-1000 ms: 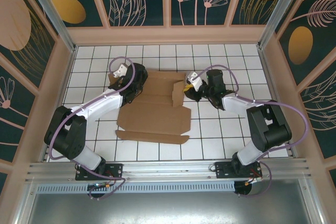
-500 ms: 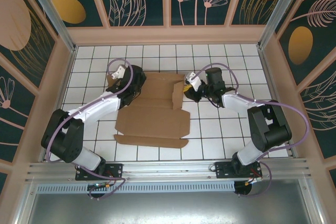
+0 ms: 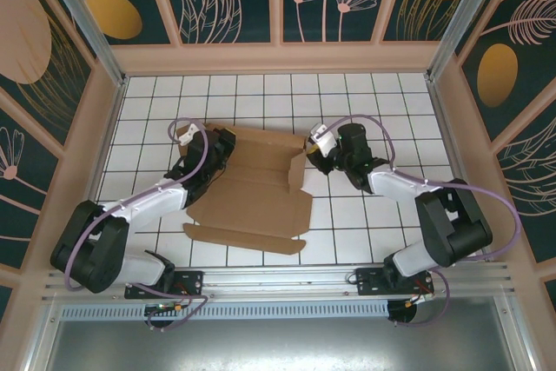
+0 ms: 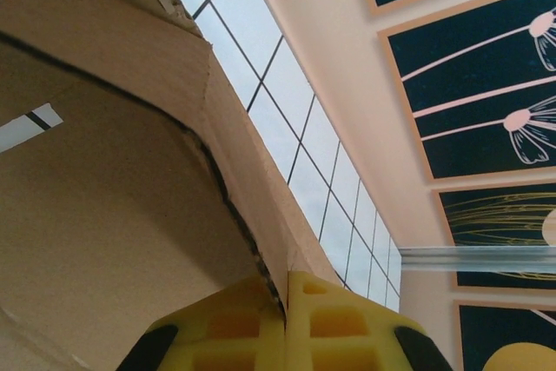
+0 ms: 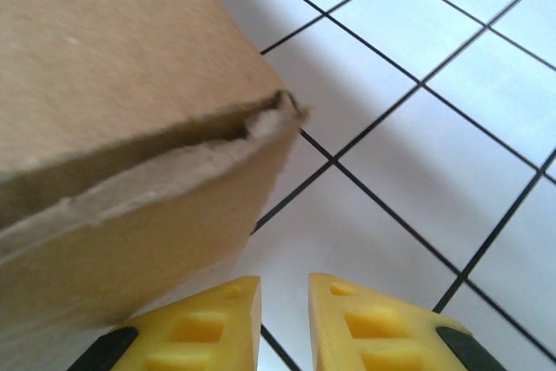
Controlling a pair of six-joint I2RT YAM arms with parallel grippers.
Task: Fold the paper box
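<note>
The paper box [image 3: 256, 193] is a brown cardboard sheet with flaps, lying mid-table and partly folded up along its far and right sides. My left gripper [image 3: 219, 155] is at its far-left corner. In the left wrist view the yellow fingertips [image 4: 330, 319] are pressed together on a thin cardboard edge [image 4: 252, 206] of the box. My right gripper [image 3: 312, 155] sits just right of the raised right flap [image 3: 297, 169]. In the right wrist view its gripper [image 5: 285, 301] has a narrow gap with only white tile between, and the box corner [image 5: 261, 128] lies to the left, apart from the fingers.
White tiled table [image 3: 365, 215] inside a walled bay; dark patterned walls in pale frames [image 3: 278, 58] at the back and on both sides. A long loose flap [image 3: 248, 238] of the box points toward the arm bases. Open tiles lie to the right of and behind the box.
The box has slid and turned a little toward the near left, with the left gripper still on it. The right gripper has followed beside the right flap, its jaws narrowing slightly.
</note>
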